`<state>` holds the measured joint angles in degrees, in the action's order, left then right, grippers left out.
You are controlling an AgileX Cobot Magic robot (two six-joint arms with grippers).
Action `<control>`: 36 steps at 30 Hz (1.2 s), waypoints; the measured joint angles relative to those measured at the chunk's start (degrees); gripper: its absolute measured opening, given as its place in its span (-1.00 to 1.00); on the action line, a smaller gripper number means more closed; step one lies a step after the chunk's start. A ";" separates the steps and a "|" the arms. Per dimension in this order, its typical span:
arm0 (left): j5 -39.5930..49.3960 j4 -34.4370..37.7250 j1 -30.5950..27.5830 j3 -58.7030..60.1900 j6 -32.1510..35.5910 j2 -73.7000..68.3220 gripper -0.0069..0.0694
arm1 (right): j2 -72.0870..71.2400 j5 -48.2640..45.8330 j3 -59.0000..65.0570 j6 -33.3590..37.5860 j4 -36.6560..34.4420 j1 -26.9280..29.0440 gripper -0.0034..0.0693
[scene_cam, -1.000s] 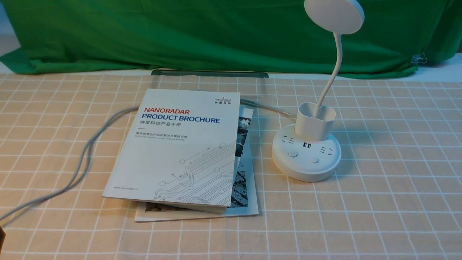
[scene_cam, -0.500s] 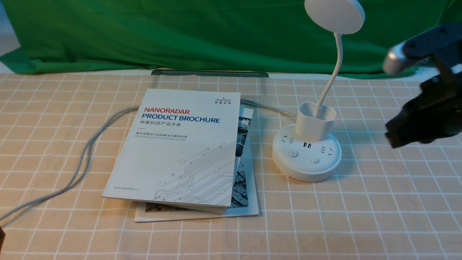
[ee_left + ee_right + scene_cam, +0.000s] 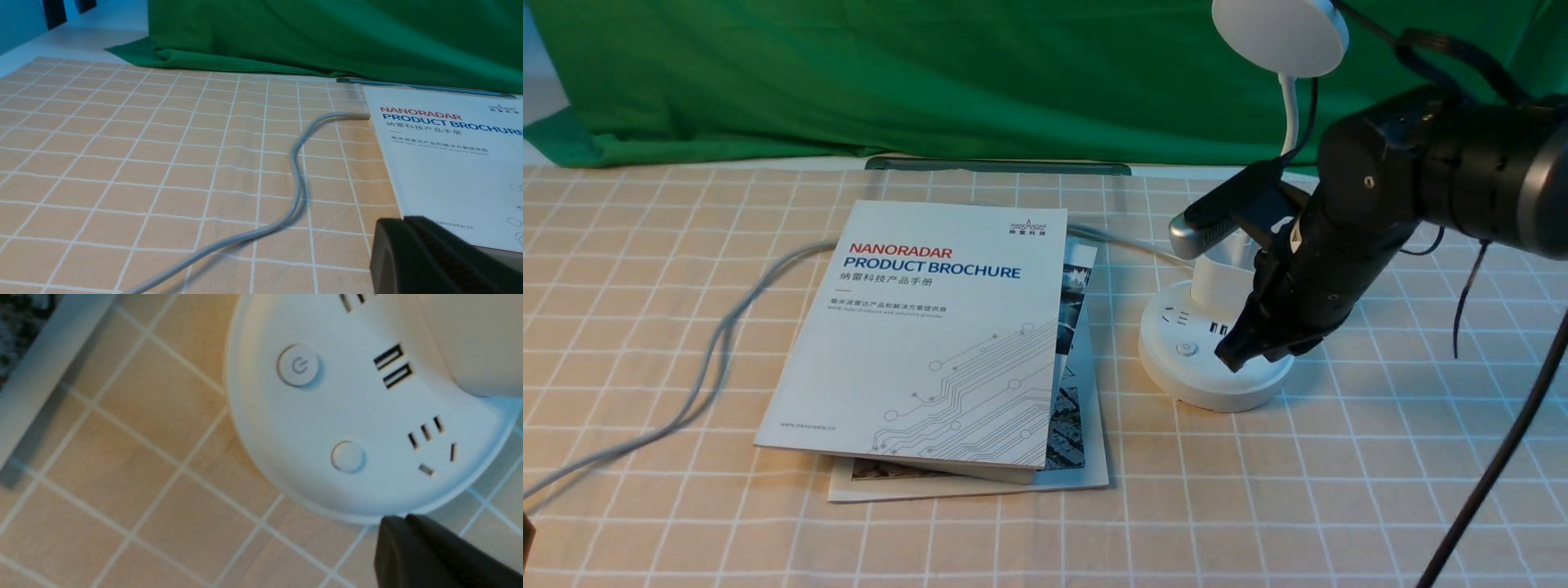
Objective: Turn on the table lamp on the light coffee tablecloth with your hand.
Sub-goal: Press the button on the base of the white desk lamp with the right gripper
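Observation:
The white table lamp (image 3: 1188,377) stands on the light coffee tablecloth (image 3: 1380,457), right of centre, its disc head (image 3: 1278,33) at the top edge. My right gripper (image 3: 1227,359) is shut and empty. It points down over the round base and hides the base's right part. The power button (image 3: 1186,349) shows just left of the tip. In the right wrist view the shut tip (image 3: 398,522) hovers at the base rim (image 3: 261,465), near the plain button (image 3: 347,456) and apart from the power button (image 3: 299,366). My left gripper (image 3: 398,224) is shut beside the brochure.
Two stacked brochures (image 3: 931,327) lie left of the lamp. The lamp's grey cable (image 3: 719,343) runs under them and off to the front left. A green cloth (image 3: 931,73) hangs along the back, with a dark bar (image 3: 996,166) at its foot.
My right arm has swung in from the right edge and come down over the lamp base. Lamp, brochures and cable have not moved.

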<state>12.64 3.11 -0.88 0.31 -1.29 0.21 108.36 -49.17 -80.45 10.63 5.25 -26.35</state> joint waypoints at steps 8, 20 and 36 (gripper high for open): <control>0.00 0.00 0.00 0.00 0.00 0.00 -0.76 | 2.04 3.00 -1.29 -0.80 0.25 0.00 -0.82; 0.00 0.00 0.00 0.00 0.00 0.00 -0.76 | 2.44 5.20 -1.29 -2.11 0.25 0.00 -0.82; 0.00 0.00 0.00 0.00 0.00 0.00 -0.76 | 5.59 5.44 -1.29 -3.40 0.31 0.00 -0.82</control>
<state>12.64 3.11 -0.88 0.31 -1.29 0.21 113.95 -43.72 -81.75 7.23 5.56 -26.35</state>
